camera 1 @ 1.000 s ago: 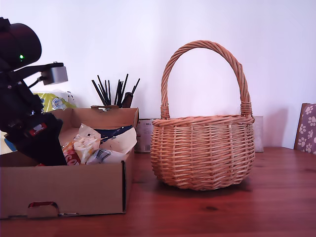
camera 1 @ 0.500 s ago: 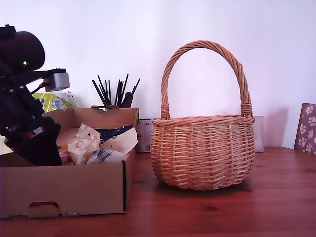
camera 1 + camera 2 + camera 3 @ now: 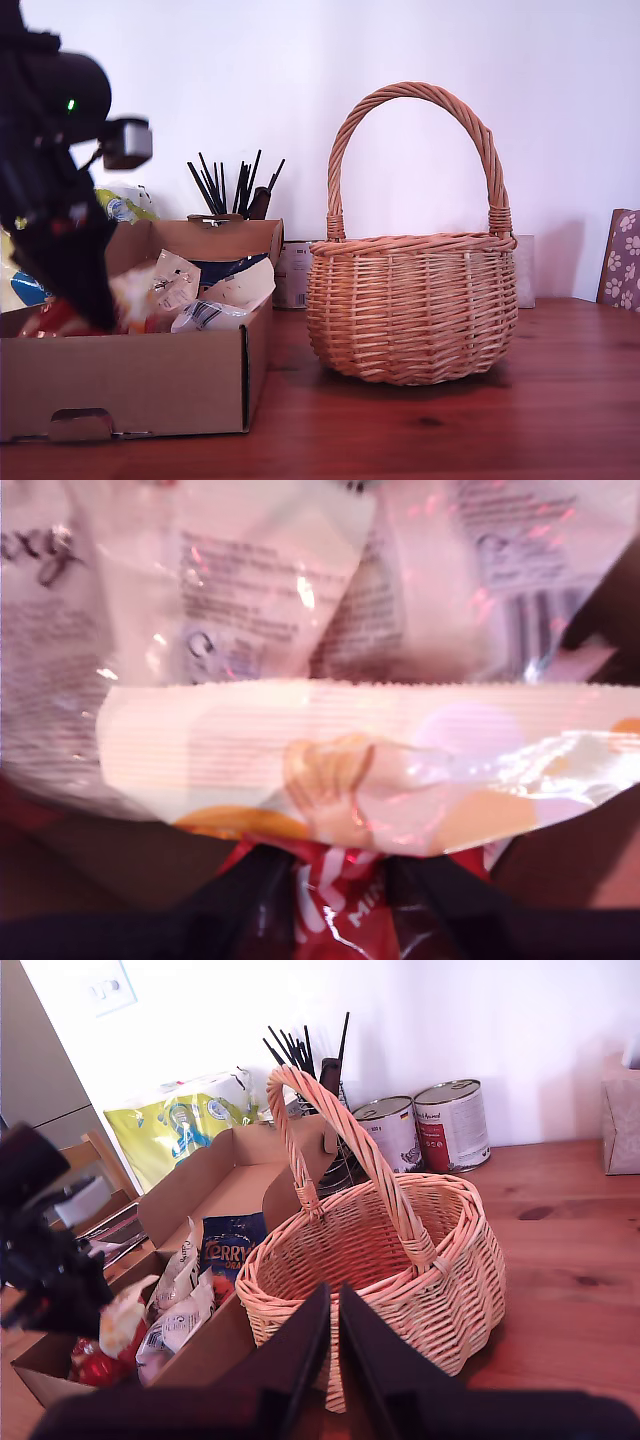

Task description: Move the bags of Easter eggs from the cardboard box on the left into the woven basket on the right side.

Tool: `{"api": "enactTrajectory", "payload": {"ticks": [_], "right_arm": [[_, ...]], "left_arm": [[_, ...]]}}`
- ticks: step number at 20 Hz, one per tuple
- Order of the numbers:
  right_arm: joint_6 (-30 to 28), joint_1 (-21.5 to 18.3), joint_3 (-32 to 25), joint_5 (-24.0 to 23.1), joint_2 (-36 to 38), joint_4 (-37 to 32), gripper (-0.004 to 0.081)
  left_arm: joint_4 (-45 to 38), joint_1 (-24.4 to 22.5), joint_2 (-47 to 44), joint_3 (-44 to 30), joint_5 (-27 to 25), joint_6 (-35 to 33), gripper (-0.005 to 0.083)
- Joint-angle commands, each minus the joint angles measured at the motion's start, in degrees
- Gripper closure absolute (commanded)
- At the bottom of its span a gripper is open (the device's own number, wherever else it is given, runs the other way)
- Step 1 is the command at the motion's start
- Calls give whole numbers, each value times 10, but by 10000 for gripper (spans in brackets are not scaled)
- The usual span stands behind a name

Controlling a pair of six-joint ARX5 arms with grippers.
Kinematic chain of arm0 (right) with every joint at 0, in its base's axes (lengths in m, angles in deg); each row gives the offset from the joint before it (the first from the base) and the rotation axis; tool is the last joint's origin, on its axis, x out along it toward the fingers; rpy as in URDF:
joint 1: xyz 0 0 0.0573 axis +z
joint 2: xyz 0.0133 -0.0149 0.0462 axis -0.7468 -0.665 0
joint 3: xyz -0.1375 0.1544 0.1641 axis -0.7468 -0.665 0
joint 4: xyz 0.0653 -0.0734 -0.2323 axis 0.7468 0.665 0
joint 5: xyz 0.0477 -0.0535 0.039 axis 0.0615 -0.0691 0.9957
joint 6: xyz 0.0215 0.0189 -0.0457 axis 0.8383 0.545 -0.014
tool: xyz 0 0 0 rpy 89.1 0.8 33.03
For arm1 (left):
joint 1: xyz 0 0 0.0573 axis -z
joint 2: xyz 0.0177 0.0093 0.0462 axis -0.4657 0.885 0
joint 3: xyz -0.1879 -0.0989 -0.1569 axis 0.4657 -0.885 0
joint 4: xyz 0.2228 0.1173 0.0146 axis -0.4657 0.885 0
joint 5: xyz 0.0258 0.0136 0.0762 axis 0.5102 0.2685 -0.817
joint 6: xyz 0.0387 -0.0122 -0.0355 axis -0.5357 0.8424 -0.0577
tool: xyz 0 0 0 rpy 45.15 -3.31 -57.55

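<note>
The cardboard box (image 3: 150, 385) stands at the exterior view's left, with crinkly bags in it. Down inside the box, my first gripper (image 3: 335, 895) is shut on a red-and-yellow bag (image 3: 330, 910), which shows red at the box's left end (image 3: 55, 320). The held bag's pale top drapes across just ahead of the jaws. A clear/white bag (image 3: 210, 315) and the dark blue Terry's bag (image 3: 230, 1240) lie in the box. The woven basket (image 3: 410, 310) stands to the box's right. My second gripper (image 3: 335, 1360) hovers shut before the basket (image 3: 400, 1250), holding nothing.
A yellow-and-blue towel pack (image 3: 180, 1125) and a holder of black sticks (image 3: 235, 185) stand behind the box. Two tins (image 3: 450, 1125) sit behind the basket. A paw-print box (image 3: 622, 260) is at the exterior view's right edge. All rest on a wooden table (image 3: 450, 430).
My first arm has risen and tilted inside the box, dragging the red-and-yellow bag up and toward the exterior view's left. The basket has not moved.
</note>
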Motion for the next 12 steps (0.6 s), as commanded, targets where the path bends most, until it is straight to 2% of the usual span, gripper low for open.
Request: {"api": "enactTrajectory", "payload": {"ticks": [1,3,7,10,12], "right_arm": [[-1,1,-1,0,-2,-3,782],[-1,1,-1,0,-2,-3,782],[-1,1,-1,0,-2,-3,782],[-1,1,-1,0,-2,-3,782],[-1,1,-1,0,-2,-3,782]], "left_arm": [[40,0,-3,31,1,0,634],[71,1,-10,62,5,0,634],[82,8,-51,92,54,29,634],[36,22,-86,94,118,71,634],[-30,48,-93,94,160,103,634]]}}
